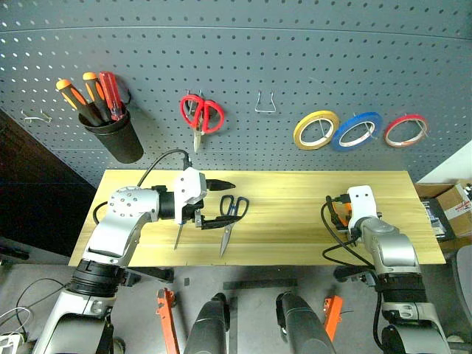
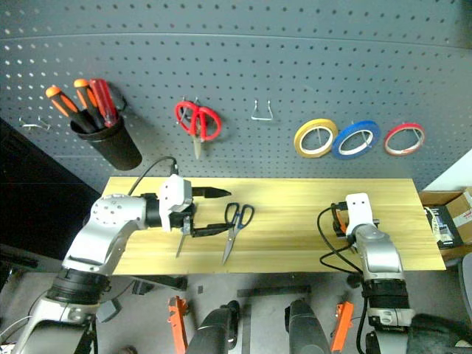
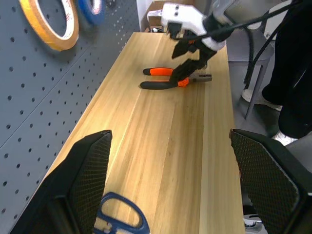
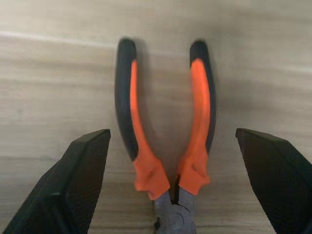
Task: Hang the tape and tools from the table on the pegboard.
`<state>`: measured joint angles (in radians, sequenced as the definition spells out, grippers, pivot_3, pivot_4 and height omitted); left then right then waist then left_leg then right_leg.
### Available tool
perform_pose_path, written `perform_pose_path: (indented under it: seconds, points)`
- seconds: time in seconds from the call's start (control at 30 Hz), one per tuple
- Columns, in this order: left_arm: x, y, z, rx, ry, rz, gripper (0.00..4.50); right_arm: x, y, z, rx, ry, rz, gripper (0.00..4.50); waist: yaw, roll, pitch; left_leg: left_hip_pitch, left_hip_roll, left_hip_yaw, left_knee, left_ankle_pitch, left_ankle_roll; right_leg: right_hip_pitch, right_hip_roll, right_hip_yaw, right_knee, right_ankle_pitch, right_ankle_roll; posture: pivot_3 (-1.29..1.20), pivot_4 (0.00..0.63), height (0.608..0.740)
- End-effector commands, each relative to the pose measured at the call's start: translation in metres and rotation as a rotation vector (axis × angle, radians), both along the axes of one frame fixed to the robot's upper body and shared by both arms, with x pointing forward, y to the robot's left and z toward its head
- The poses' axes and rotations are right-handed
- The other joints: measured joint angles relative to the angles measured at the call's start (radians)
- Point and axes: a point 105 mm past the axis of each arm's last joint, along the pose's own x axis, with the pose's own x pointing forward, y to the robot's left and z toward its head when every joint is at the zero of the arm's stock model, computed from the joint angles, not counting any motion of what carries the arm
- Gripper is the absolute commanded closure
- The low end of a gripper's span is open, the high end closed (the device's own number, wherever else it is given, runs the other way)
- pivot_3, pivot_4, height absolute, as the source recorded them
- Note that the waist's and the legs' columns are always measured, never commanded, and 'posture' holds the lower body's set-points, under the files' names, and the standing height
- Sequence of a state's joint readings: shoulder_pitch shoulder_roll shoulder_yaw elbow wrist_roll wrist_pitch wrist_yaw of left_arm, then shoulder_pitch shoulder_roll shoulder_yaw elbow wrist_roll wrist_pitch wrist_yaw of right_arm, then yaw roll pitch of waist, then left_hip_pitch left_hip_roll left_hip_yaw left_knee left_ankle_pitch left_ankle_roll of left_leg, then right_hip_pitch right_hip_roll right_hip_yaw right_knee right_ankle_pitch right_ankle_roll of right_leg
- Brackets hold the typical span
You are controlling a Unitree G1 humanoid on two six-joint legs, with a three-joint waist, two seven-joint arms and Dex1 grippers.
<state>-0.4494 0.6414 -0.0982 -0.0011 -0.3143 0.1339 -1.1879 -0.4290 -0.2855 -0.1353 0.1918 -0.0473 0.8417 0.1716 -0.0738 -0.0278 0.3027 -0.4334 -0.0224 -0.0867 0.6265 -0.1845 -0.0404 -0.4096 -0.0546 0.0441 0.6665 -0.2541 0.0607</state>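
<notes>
Both right jaws gape empty (wide apart) with pliers (image 4: 165,146) lying between them.

You're looking at a workshop bench setup. The dark grey perforated pegboard (image 1: 243,51) covers the wall, with metal hooks holding red-handled scissors (image 1: 201,116) and three tape rings: yellow (image 1: 316,130), blue (image 1: 356,130), red (image 1: 405,130). A black cup (image 1: 114,135) on the board holds orange- and red-handled screwdrivers. Below it stands a light yellowish wooden workbench (image 1: 295,221) with orange-and-black-handled pliers (image 4: 163,146) and dark-handled scissors (image 1: 231,214) lying on it. Cardboard boxes (image 1: 450,210) sit beside the bench's right end.
</notes>
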Motion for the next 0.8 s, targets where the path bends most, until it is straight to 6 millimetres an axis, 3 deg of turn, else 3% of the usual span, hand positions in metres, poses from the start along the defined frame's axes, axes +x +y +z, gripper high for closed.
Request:
perform_pose_path:
  seconds: [0.03,0.33,0.5,0.6,0.73,0.8]
  points:
    - [-0.004,-0.004,0.007,-0.014,-0.031,-0.012,0.41,0.010,0.000,0.004,0.032,-0.024,0.014,0.08,-0.005,0.000,0.000,0.000,0.000,0.000,0.000,0.000,0.000,0.000,0.000,0.000,0.000,0.000,0.000,-0.06,0.215,0.740]
    - [-0.004,-0.006,0.007,-0.014,-0.037,-0.011,0.41,0.011,-0.023,-0.021,0.051,0.087,-0.036,0.08,-0.008,0.000,-0.013,0.000,-0.001,0.001,0.001,0.000,0.000,0.000,0.000,0.000,0.000,0.001,0.000,-0.05,0.204,0.740]
    - [-0.003,-0.007,0.007,-0.017,-0.040,-0.008,0.41,0.007,-0.024,-0.030,0.095,0.150,-0.022,0.08,-0.008,0.000,-0.021,0.001,-0.001,0.001,0.002,0.000,0.000,0.002,0.001,0.000,0.000,0.002,0.000,-0.06,0.204,0.740]
    - [-0.003,-0.007,0.008,-0.031,-0.036,-0.004,0.41,0.006,-0.019,-0.033,0.119,0.165,-0.013,0.66,-0.009,0.000,-0.024,0.002,-0.001,0.001,0.002,0.000,0.000,0.003,0.001,0.000,0.000,0.002,0.001,-0.06,0.204,0.740]
    - [-0.003,-0.005,0.008,-0.059,-0.016,0.013,0.41,0.008,-0.009,-0.030,0.146,0.140,0.008,1.92,-0.009,0.000,-0.027,0.002,-0.001,0.001,0.003,0.000,0.001,0.003,0.001,0.000,0.000,0.002,0.000,-0.06,0.205,0.740]
    - [-0.003,-0.001,0.011,-0.085,-0.010,0.026,0.41,0.009,-0.004,-0.026,0.149,0.121,0.029,2.00,-0.009,0.000,-0.028,0.002,0.000,0.001,0.003,0.000,0.001,0.003,0.001,0.000,0.000,0.002,0.000,-0.06,0.205,0.740]
